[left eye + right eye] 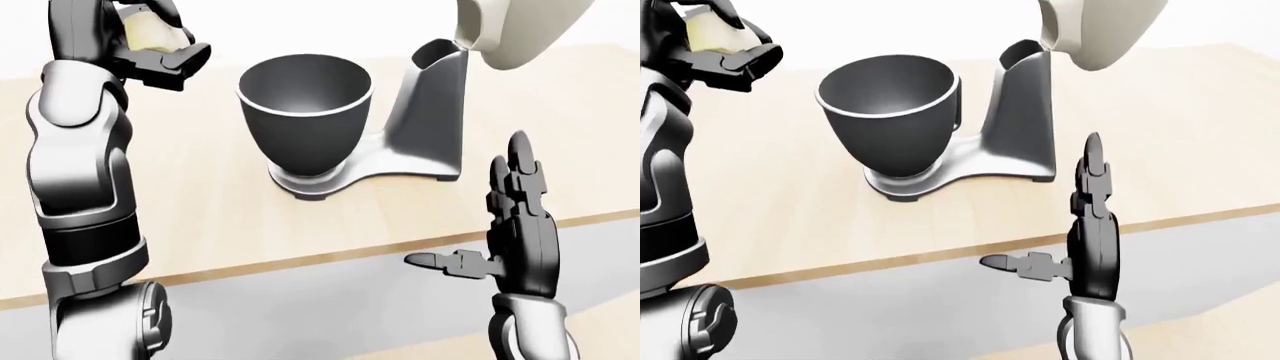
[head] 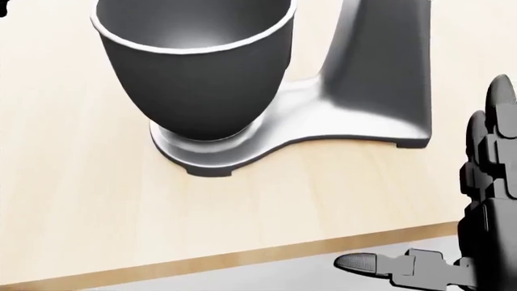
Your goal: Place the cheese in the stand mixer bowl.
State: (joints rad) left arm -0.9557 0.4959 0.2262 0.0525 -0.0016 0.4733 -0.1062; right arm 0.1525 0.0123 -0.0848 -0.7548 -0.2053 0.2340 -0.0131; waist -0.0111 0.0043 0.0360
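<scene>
left hand [image 1: 150, 52]: you had it closed round the pale yellow cheese block [image 1: 150, 31], raised left of the dark metal mixer bowl [image 1: 305, 112] to clear its rim | right hand [image 1: 515, 225]: splayed, empty, near counter [image 1: 200, 225] edge, out of the way

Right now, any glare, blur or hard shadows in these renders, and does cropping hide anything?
Left-eye view: sharp, evenly lit; soft highlight inside the dark metal mixer bowl, faint shadow under the grey stand mixer base, tilted cream head cut off at the top. Head view: closer, bowl top cropped, left hand out of frame. Right-eye view: left hand closed on the pale yellow cheese, cropped at the corner; right hand open.
</scene>
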